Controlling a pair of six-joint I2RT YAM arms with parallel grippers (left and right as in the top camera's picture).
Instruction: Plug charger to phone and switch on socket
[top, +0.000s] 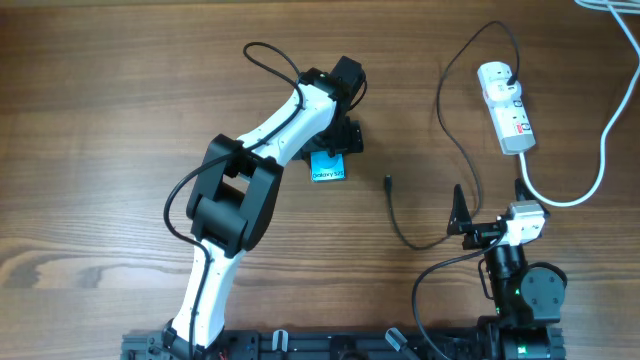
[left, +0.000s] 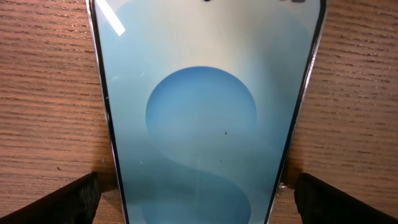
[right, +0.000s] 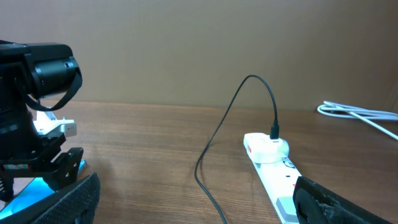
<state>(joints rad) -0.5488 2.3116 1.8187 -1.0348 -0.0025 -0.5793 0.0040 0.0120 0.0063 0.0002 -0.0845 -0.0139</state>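
The phone (top: 328, 168), with its cyan screen up, lies at mid-table and fills the left wrist view (left: 199, 106). My left gripper (top: 335, 140) is open and sits low over it, one finger on each side (left: 199, 208), with a gap at both edges. The charger's black cable (top: 455, 150) runs from a white adapter on the socket (top: 508, 120) to its plug tip (top: 388, 182), which lies loose right of the phone. My right gripper (top: 490, 203) is open and empty near the front right. Its wrist view (right: 199, 208) shows the cable (right: 214, 140) and the socket (right: 273, 171).
The socket's thick white cord (top: 600, 150) loops along the right edge and off the far corner. My left arm (top: 250, 170) stretches diagonally from the front edge to the phone. The right arm's base (top: 520, 290) stands at the front right.
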